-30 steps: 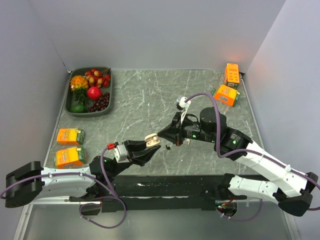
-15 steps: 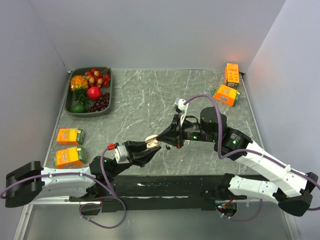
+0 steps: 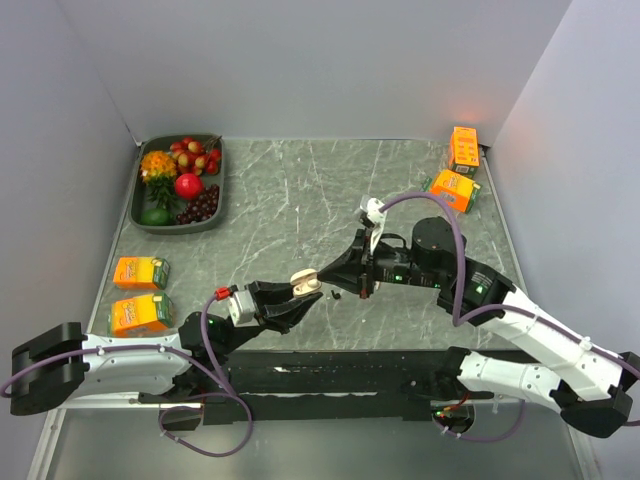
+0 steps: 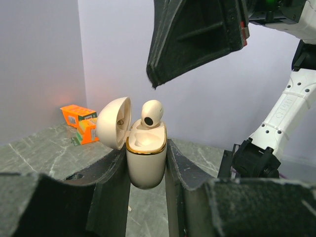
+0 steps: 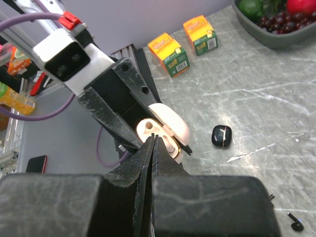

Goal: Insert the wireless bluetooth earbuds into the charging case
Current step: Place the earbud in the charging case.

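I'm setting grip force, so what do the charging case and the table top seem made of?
The charging case: likely smooth cream plastic, by its soft satin sheen; its gold band looks shiny, metal or plated, unclear which. The table: grey with white veins like marble, faintly glossy; real stone or printed laminate, I cannot tell.

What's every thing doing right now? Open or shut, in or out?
Left gripper, shut on case.
Case, lid open, upright.
Earbud, poking up out of case.
Right gripper, shut, just above earbud.
Black piece, loose on table.
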You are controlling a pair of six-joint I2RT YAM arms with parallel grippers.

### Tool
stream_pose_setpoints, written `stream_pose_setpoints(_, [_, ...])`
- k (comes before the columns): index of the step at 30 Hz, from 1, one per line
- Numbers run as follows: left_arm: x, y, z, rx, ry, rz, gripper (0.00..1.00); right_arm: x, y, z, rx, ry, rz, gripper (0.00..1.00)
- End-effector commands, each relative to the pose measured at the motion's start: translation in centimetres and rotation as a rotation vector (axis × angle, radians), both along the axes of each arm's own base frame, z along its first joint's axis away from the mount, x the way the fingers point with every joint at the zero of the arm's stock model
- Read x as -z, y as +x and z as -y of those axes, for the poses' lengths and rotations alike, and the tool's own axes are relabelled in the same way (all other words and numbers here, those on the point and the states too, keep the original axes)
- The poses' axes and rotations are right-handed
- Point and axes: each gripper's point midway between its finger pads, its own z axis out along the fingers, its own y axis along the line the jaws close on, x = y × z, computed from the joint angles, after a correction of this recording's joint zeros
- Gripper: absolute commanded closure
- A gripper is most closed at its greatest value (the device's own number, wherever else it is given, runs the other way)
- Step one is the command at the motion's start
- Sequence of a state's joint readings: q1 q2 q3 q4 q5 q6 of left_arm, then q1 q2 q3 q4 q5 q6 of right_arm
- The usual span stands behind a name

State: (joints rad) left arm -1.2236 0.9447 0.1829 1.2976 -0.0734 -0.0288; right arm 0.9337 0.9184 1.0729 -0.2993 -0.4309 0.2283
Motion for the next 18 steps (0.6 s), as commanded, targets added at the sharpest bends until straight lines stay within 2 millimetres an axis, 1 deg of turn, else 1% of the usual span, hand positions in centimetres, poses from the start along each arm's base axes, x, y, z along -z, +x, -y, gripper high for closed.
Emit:
stream_pose_setpoints(1, [-3.4,-0.6,-1.3,0.009,-0.130,0.038,0.99,-2.4,-1.2,0.2,-0.044,0.072,0.036,1.00])
stream_pose_setpoints(8, [-3.6,-0.7,-1.3,0.010,-0.131,0.043,0.99,-0.1,-1.9,-0.7,-0.105,0.010,-0.016,1.00])
stream_pose_setpoints(18, [-3.8,-0.8,-1.1,0.019,-0.131,0.049,0.99,0.9,-1.4,-1.1,-0.087,-0.023,-0.029,1.00])
